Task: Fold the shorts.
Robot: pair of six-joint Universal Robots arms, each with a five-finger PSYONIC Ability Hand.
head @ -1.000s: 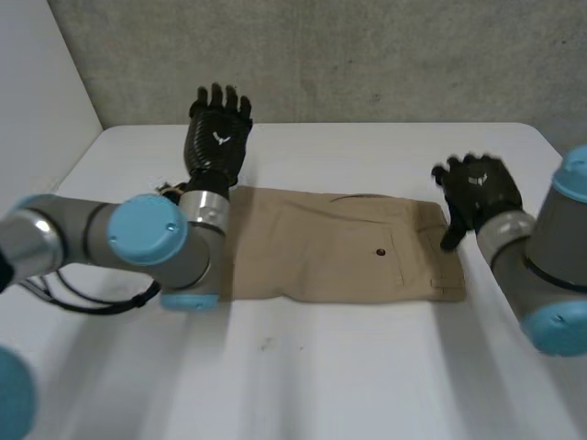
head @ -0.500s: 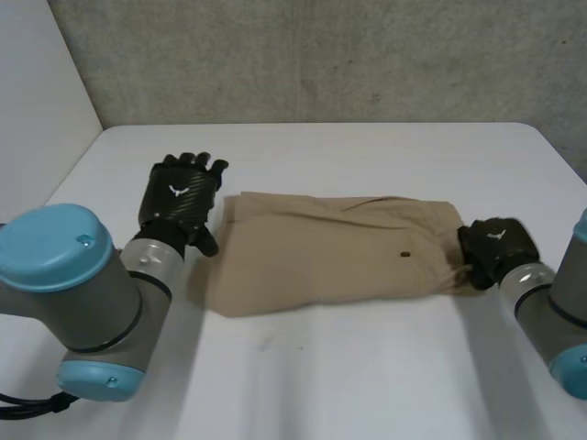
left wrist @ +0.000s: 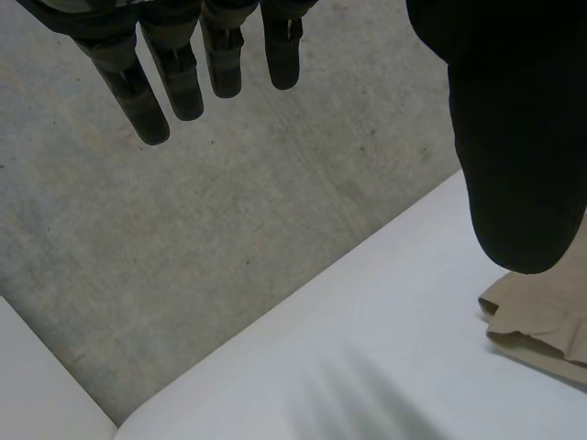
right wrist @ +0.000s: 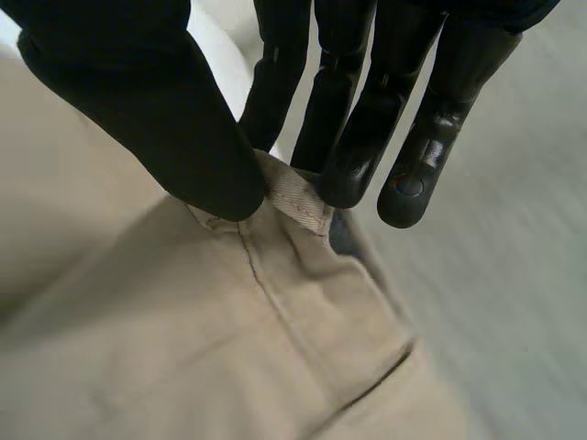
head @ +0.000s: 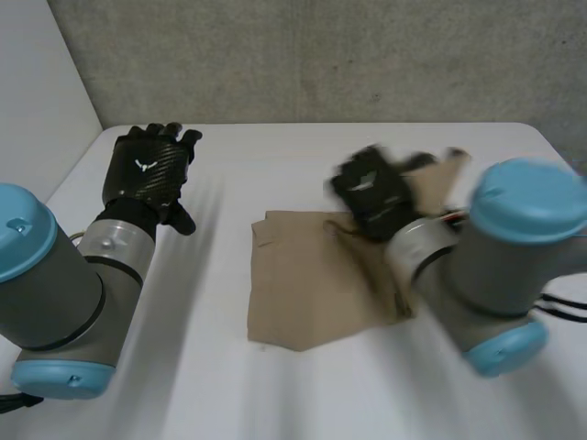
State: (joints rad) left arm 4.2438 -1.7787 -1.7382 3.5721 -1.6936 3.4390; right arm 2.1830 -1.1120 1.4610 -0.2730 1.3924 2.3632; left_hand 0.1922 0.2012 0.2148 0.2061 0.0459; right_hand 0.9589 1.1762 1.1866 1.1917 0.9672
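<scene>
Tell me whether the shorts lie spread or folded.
Mid-fold: the right robot hand pinches one end of the shorts, raised over the rest.

The robot's black right hand (head: 374,194) hangs over the middle of the white table (head: 275,156). One end of a pair of tan cloth shorts (head: 312,284) is lifted off the surface at its fingers and shows just to its right. The rest of the shorts lies flat on the table, near and left of that hand. At far left, the black left hand (head: 147,174) is held above the table with fingers straight, well apart from the cloth. A grey concrete wall (head: 321,55) stands behind.
</scene>
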